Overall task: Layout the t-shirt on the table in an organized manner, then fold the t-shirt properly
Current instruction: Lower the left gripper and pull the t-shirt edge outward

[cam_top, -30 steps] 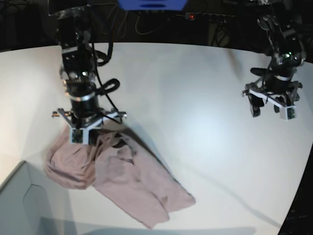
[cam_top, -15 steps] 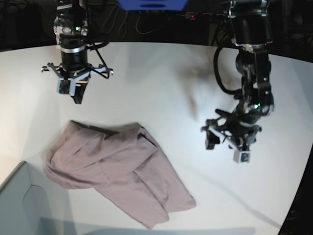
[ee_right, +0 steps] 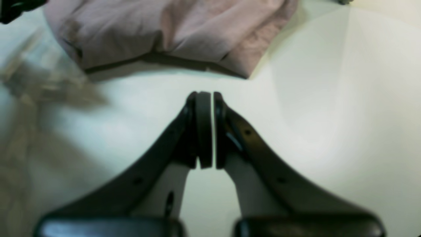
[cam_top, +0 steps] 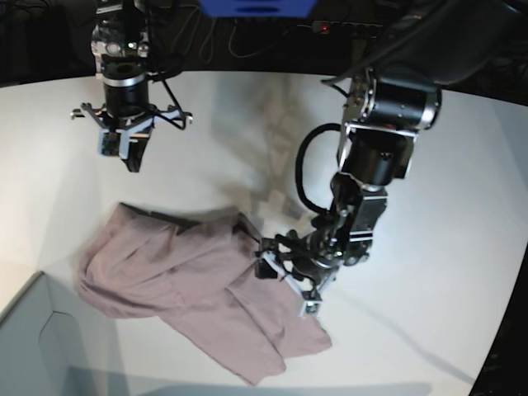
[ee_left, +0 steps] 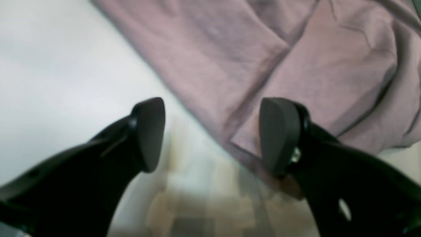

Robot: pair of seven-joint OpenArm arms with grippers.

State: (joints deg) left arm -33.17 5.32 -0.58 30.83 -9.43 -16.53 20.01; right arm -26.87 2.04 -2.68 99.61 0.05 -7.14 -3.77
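I am hardly getting started: the t-shirt point(cam_top: 198, 289) is lying rumpled on the desk point(cam_top: 272, 124), neither spread nor folded, while my left gripper point(ee_left: 212, 135) is hovering, jaws apart, at its edge and my right gripper point(ee_right: 206, 130) is hanging pinched together on nothing.

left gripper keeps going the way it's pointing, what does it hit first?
Most likely the t-shirt: the open left gripper straddles its edge, one finger over cloth, the other over bare table. Height above the cloth is unclear.

Plain dusty pink-mauve t-shirt point(cam_top: 198, 289) on a plain white table point(cam_top: 462, 206); black robot arms, a pale grey box corner point(cam_top: 41, 346), a blue panel point(cam_top: 256, 7) above
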